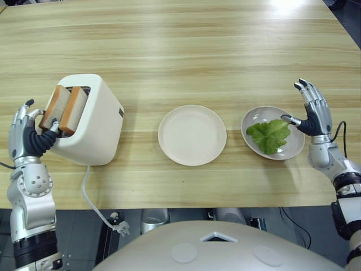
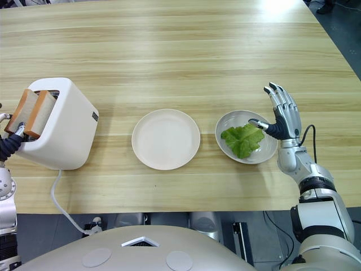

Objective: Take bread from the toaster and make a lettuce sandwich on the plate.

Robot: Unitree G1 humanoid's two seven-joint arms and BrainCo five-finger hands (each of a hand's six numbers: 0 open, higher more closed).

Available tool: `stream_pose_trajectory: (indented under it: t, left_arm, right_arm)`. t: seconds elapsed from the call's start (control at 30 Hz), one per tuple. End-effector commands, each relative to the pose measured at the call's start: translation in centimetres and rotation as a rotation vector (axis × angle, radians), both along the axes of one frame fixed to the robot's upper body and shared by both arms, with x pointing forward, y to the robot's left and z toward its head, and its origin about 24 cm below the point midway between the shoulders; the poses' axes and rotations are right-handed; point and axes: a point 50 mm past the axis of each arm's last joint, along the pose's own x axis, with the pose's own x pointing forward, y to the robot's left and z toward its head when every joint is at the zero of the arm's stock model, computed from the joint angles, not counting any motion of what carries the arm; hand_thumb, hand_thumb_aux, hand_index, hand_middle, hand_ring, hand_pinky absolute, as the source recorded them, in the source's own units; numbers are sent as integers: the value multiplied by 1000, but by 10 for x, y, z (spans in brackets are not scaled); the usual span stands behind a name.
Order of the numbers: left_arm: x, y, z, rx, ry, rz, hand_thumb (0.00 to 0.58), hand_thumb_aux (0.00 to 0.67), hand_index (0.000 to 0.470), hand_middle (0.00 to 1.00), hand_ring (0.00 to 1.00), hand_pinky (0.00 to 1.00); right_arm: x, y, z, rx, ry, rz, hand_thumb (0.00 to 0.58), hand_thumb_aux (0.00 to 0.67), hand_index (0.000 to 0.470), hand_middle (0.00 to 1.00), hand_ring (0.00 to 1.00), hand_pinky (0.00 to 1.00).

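The left hand [image 1: 27,134] sits at the near left corner of the white toaster [image 1: 97,121], its index finger and thumb on either side of the left one of the two bread slices [image 1: 65,107], which stand tilted in the slots just above and beyond the fingertips. The thumb presses the outer slice from the side, so the hand looks closed on the bread. From the toaster's base, just right of this hand's wrist, a white power cord [image 1: 87,195] trails off the near edge of the wooden bench [image 1: 197,51]. The right hand [image 1: 312,113] is held upright with its fingers spread and straight, holding nothing. Its thumb tip reaches over the rim of a grey bowl [image 1: 258,116] that lies immediately to the hand's left. A green lettuce leaf [image 1: 271,135] rests inside that bowl, just beside the thumb but apart from it. The cream plate [image 1: 192,135] lies between the two hands, left of the bowl and right of the toaster, touching neither.
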Motion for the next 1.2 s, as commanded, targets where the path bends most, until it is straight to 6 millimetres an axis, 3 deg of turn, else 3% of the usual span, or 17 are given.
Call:
stream_pose_trajectory:
  t: [0.03,0.13,0.17,0.2,0.3,0.43,0.83,0.97,1.07,1.1,1.13,1.17,1.2]
  left_arm:
    - [3,-10,-10,-31,21,-29,580,670,460,0,0,0]
    - [9,-26,6,-26,-69,-91,580,670,460,0,0,0]
    - [9,-29,13,-20,-98,-105,580,670,460,427,427,427]
    - [9,-33,20,-17,-132,-115,580,670,460,1000,1000,1000]
    - [8,-42,40,-3,-213,-145,580,670,460,1000,1000,1000]
    - [9,-53,53,7,-246,-193,580,670,460,1000,1000,1000]
    - [3,-48,101,220,-374,-150,580,670,460,1000,1000,1000]
    - [9,-66,113,234,-428,-229,580,670,460,1000,1000,1000]
    - [17,-94,122,183,-484,-368,580,670,460,1000,1000,1000]
    - [21,-103,123,169,-493,-413,580,670,460,1000,1000,1000]
    - [25,-112,124,145,-496,-459,580,670,460,1000,1000,1000]
    - [29,-120,124,114,-497,-502,580,670,460,1000,1000,1000]
    - [33,-128,124,90,-496,-542,580,670,460,1000,1000,1000]
  right_arm:
    - [4,3,-3,-10,29,-4,0,0,0,0,0,0]
    - [2,1,-9,-25,70,-23,0,0,0,0,0,0]
    - [2,0,-11,-34,80,-28,0,0,0,0,0,0]
    - [2,-1,-12,-44,88,-34,0,0,0,0,0,0]
    - [1,-3,-13,-59,99,-46,0,0,0,0,0,0]
    - [0,-1,-17,-92,120,-39,0,0,0,0,0,0]
    - [-10,-2,-47,-436,304,10,0,0,0,0,0,0]
    - [-15,-7,-52,-505,338,9,0,0,0,0,0,0]
    - [-17,-9,-55,-539,358,7,5,3,2,0,0,0]
    - [-17,-9,-55,-544,360,5,104,63,43,0,0,0]
    - [-17,-10,-56,-550,364,5,281,189,130,0,0,0]
    - [-17,-10,-56,-558,369,6,462,368,253,0,0,0]
    - [-18,-10,-57,-563,373,7,500,420,289,0,0,0]
